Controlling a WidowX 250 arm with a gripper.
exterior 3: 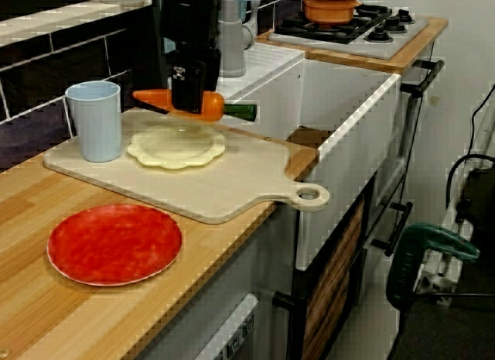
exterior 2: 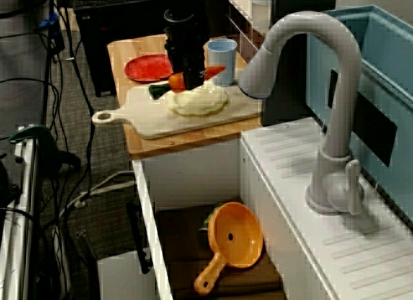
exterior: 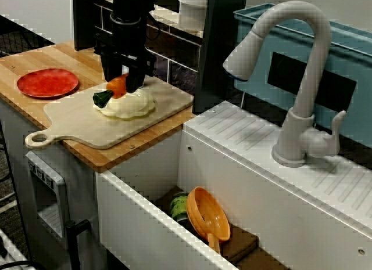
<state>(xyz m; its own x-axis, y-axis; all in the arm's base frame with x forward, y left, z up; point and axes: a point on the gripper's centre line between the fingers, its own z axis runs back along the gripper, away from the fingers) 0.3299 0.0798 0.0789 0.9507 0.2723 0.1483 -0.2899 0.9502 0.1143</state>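
Red plate (exterior 3: 114,244) on counter (exterior 3: 46,306); jaws pinching carrot (exterior 3: 211,106) just above cream dish (exterior 3: 176,147) on cutting board (exterior 3: 240,182).

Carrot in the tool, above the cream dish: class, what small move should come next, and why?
Probably lower the carrot straight down a little. The tool is shut on it, and it hangs just above the cream dish on the cutting board, seemingly not touching it.

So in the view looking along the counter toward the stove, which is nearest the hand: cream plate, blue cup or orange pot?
1. Cream plate, right under the hand and its carrot.
2. Blue cup, on the board beside the plate.
3. Orange pot, far off on the stove.
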